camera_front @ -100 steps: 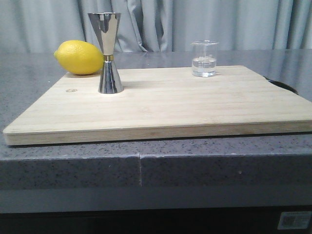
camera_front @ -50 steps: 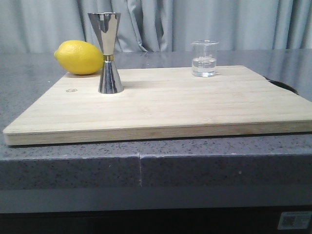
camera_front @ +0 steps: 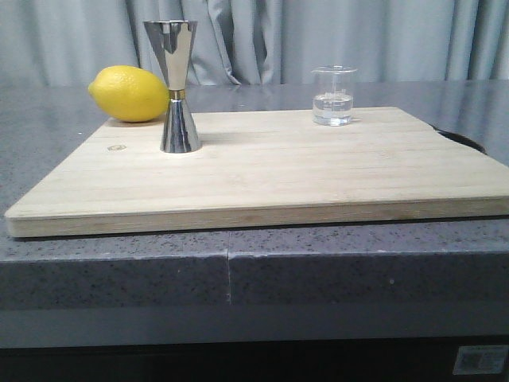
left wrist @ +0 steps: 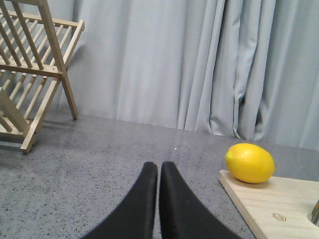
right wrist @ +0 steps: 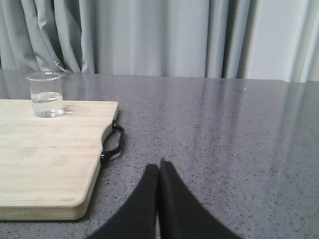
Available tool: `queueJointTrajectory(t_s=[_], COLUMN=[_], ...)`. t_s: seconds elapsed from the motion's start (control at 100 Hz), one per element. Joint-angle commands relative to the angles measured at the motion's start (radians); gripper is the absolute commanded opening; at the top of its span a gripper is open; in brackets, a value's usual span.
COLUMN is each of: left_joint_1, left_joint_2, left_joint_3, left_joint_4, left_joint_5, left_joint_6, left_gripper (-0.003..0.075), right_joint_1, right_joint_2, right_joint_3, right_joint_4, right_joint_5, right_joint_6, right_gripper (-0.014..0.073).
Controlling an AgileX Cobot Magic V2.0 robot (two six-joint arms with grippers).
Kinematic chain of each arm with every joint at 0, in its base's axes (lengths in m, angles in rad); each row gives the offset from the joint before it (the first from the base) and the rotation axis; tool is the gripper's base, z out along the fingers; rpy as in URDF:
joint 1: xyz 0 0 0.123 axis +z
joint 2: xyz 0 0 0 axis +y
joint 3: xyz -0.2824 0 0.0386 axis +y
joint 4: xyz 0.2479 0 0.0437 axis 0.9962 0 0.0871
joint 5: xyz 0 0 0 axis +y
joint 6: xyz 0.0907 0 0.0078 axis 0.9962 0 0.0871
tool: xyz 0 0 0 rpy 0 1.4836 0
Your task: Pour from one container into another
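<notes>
Your left end effector [left wrist: 159,199] sits with its black fingers pressed together, empty, low over the grey speckled surface [left wrist: 99,164]; your right end effector [right wrist: 158,199] is likewise closed on nothing, above the same surface off the board's handled edge. Beyond the left fingers a lemon [left wrist: 249,163] rests at the corner of the wooden cutting board [left wrist: 279,209], and a slatted wooden rack [left wrist: 30,74] stands well apart from it against the grey curtain [left wrist: 174,64]. From the right wrist you see the small glass beaker [right wrist: 46,94] upright near the board's far edge, holding a little clear liquid, near the board's black handle [right wrist: 113,144]. In the front view the steel jigger [camera_front: 175,87] stands upright on the board's left part, just beside the lemon; the beaker stands well apart from it toward the right; neither arm appears there.
</notes>
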Motion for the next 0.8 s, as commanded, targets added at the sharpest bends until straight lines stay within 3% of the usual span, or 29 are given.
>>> queueJointTrajectory(t_s=[0.0,0.42,0.55,0.79], left_joint_1=[-0.009,-0.009,-0.009,-0.009], left_joint_2=[-0.022,-0.022,-0.022,-0.022], left_joint_3=[0.029,0.029,0.026,-0.021], left_joint_4=[0.001,-0.007,-0.009,-0.029], left_joint_5=[-0.08,-0.08,-0.08,-0.04], left_joint_6=[-0.004,-0.004,-0.004,-0.004], left_gripper=[-0.0019,-0.0019,-0.0019,-0.0019], right_joint_1=[-0.005,-0.005,-0.005,-0.005], right_joint_2=[-0.02,-0.02,-0.02,-0.02], right_joint_3=[0.004,0.004,0.0,-0.099], right_joint_4=[-0.001,0.0,0.062,0.096], right_joint_5=[-0.07,-0.078,-0.083,-0.037], right_joint_6=[-0.007,-0.007,-0.005,-0.005], right_gripper=[-0.0058,-0.0058,-0.0058,-0.0058])
